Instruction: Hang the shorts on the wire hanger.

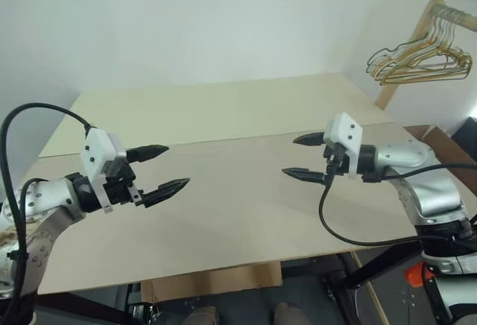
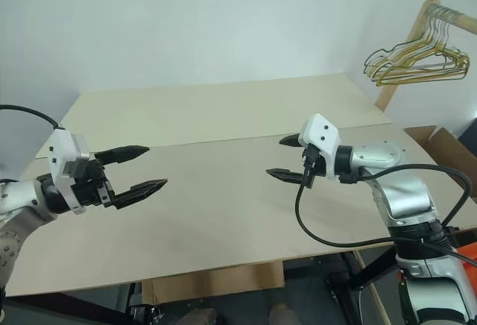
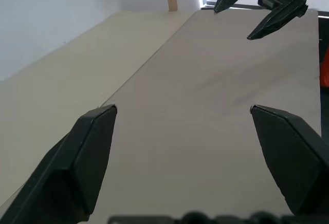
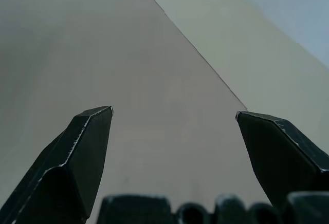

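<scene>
- Left gripper (image 1: 162,168): fingers spread wide, nothing held between them. It is held above the near-left part of the table, pointed toward the middle.
- Right gripper (image 1: 302,156): fingers likewise spread wide, nothing held. It is held above the right part of the table, pointed toward the left gripper; the two tips face each other, well apart.
- In the left wrist view the right gripper (image 3: 250,14) is seen across the table, with its two black fingers splayed.
- A black cable (image 1: 350,240) is looped from the right wrist down past the table's near edge.
- Table (image 1: 238,213): two light panels laid side by side, a beige near panel and a paler far panel (image 1: 223,109), with a straight seam between them. Bare surface is seen under both grippers.
- Bunch of gold and dark wire hangers (image 1: 421,60): hung on a wooden rack (image 1: 414,49) at the far right, past the table's far-right corner, well apart from both grippers.
- Cardboard box (image 1: 443,146): beside the table's right edge, behind the right arm.
- Shorts and the single olive-grey wire hanger: location cannot be told.
</scene>
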